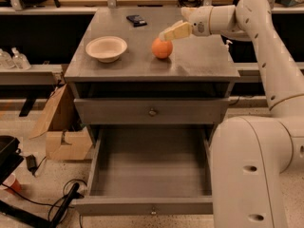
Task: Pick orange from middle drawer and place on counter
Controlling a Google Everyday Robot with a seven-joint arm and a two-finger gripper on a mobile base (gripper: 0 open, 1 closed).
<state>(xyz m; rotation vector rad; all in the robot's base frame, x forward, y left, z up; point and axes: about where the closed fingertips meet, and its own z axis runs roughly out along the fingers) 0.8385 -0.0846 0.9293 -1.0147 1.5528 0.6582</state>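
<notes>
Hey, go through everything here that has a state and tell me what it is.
Orange: resting on the counter.
Middle drawer: pulled open, empty.
Upper drawer: shut.
Bowl: upright, empty.
Gripper: over the counter, close above the orange; contact unclear.

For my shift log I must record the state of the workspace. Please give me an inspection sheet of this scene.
Surface: counter, grey and flat, holds three things.
Job's things: orange resting on the counter; middle drawer pulled open, nothing seen inside.
Clutter: cream bowl left of the orange, apart from it; small dark object near the back edge.
Grippers: gripper just above the orange's upper right; contact cannot be told.
Cables: black cable on the floor, lower left.
Surroundings: cardboard box left of the cabinet; bottles on a side shelf.
</notes>
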